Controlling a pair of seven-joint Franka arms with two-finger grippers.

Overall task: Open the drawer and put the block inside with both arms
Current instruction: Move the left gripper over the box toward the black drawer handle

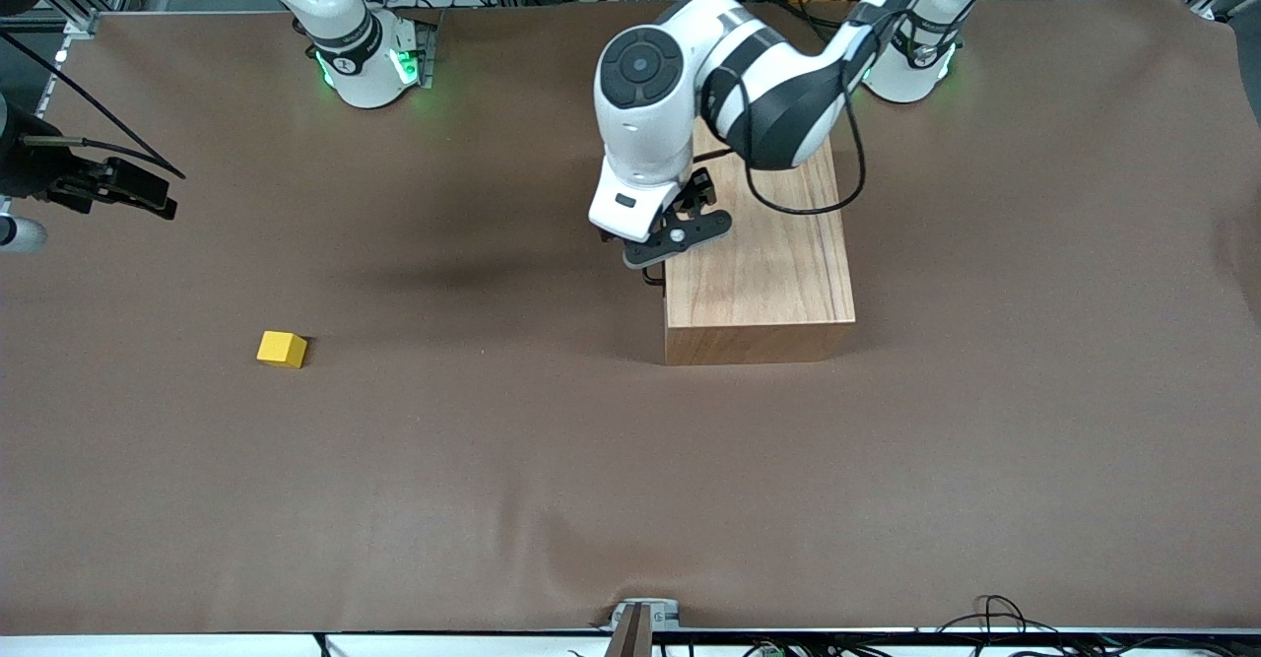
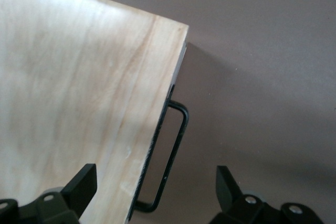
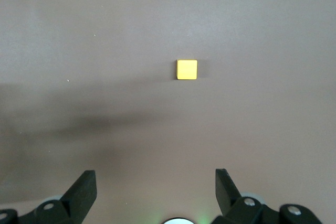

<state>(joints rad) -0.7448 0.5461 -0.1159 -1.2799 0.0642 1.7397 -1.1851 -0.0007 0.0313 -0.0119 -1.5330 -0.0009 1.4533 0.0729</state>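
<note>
The wooden box point(image 1: 759, 253) stands mid-table with its drawer shut; the drawer's front faces the right arm's end of the table. Its thin black wire handle point(image 1: 652, 278) also shows in the left wrist view point(image 2: 170, 156). My left gripper point(image 1: 675, 238) hangs open just above that edge of the box, one finger point(image 2: 81, 187) over the box top and the other point(image 2: 228, 187) over the cloth, the handle between them, untouched. The yellow block point(image 1: 282, 349) lies on the cloth toward the right arm's end. My right gripper point(image 1: 123, 189) is open and empty, high up, with the block point(image 3: 187, 70) below it.
The brown cloth point(image 1: 630, 480) covers the whole table. The arms' green-lit bases point(image 1: 365, 61) stand along the edge farthest from the front camera. A metal bracket point(image 1: 640, 618) and cables sit at the edge nearest the front camera.
</note>
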